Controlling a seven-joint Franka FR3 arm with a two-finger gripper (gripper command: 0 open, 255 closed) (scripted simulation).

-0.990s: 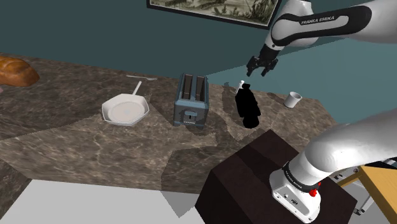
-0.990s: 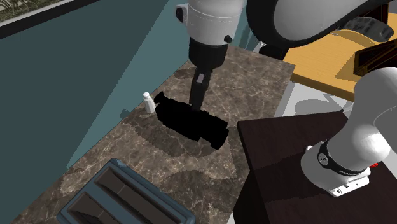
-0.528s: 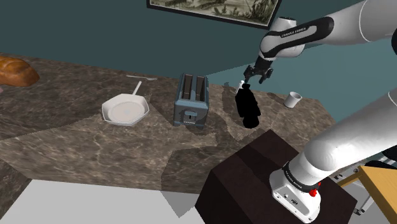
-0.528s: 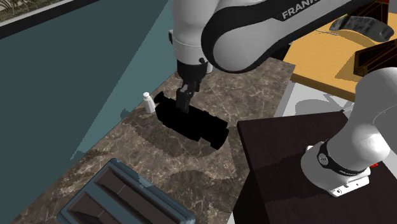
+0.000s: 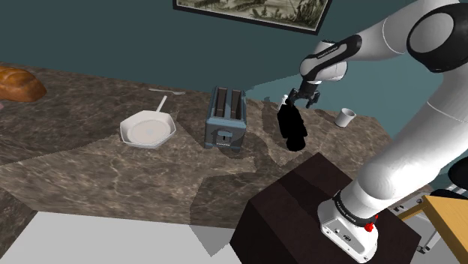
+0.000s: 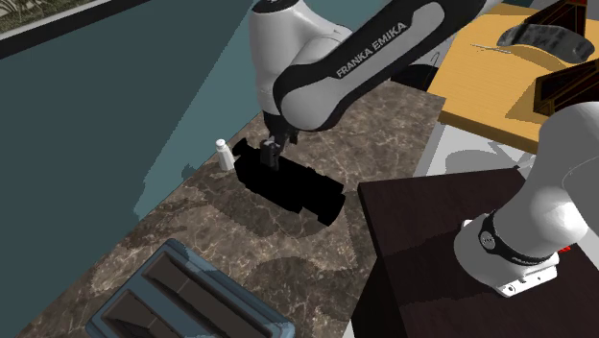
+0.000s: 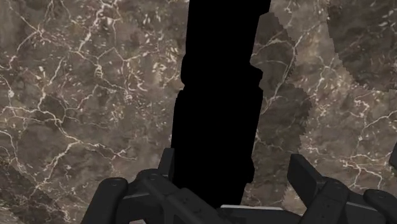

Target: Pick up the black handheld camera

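Observation:
The black handheld camera (image 5: 292,129) lies lengthwise on the marble counter (image 5: 90,165), between the toaster and the cup. It also shows as a long black shape in the second exterior view (image 6: 293,184) and the wrist view (image 7: 219,95). My gripper (image 5: 301,102) is low over the camera's end nearest the wall (image 6: 270,154). In the wrist view the gripper (image 7: 235,175) is open, its fingers (image 7: 304,177) standing on either side of the camera's body. One finger is close to the camera's edge and the other is clear of it.
A blue-grey toaster (image 5: 225,118), a white pan (image 5: 148,129) and a bread loaf (image 5: 19,82) lie toward the shoulder view's left. A small white bottle (image 6: 225,155) stands by the wall beside the camera. A white cup (image 5: 345,117) and the dark stand (image 5: 315,210) are nearby.
The arm swung in and the gripper came down from above the counter to the camera's wall-side end, its fingers now straddling it. The camera has not moved.

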